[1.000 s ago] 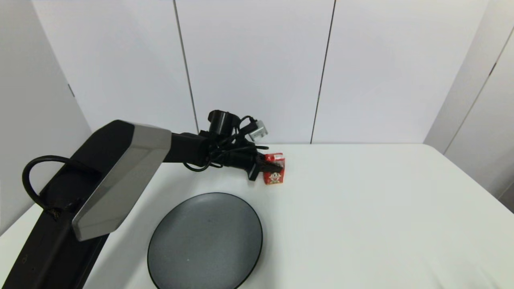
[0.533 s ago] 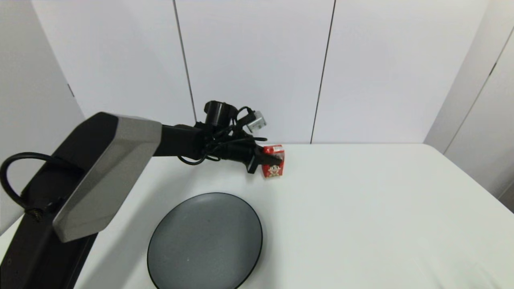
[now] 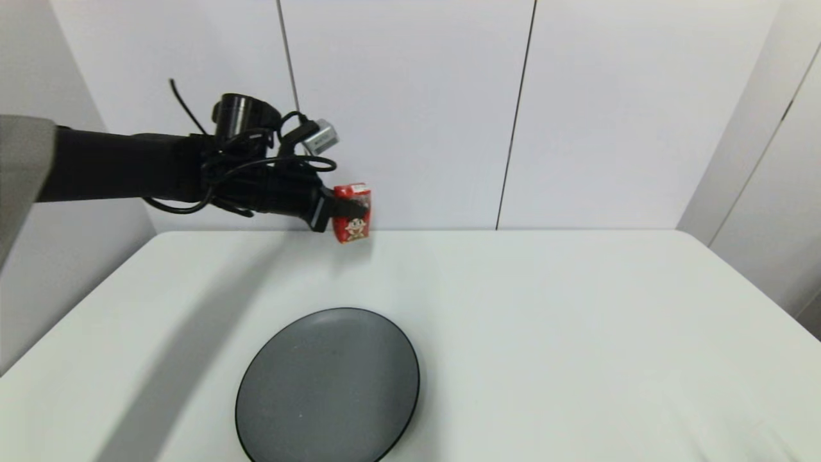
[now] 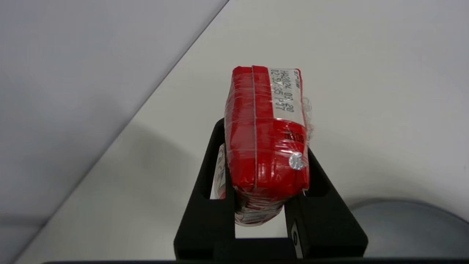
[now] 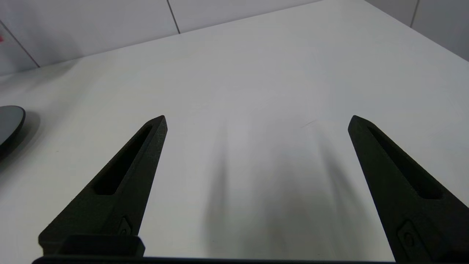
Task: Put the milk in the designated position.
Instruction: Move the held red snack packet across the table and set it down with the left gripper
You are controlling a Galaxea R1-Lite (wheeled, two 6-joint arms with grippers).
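The milk, a small red carton with a cartoon face, hangs in the air above the table's far edge, left of centre. My left gripper is shut on it, the arm reaching in level from the left. In the left wrist view the milk sits clamped between the two black fingers, its top with a printed date label facing the camera. My right gripper is open over bare white tabletop and does not show in the head view. The designated position carries no mark I can pick out.
A large round dark grey plate lies at the table's front, left of centre; its rim shows in the right wrist view. White wall panels stand right behind the table's far edge. The table spreads white to the right.
The left arm has lifted the milk off the table and carried it up and to the left. The arm has swung up out of the foreground. The plate has not moved.
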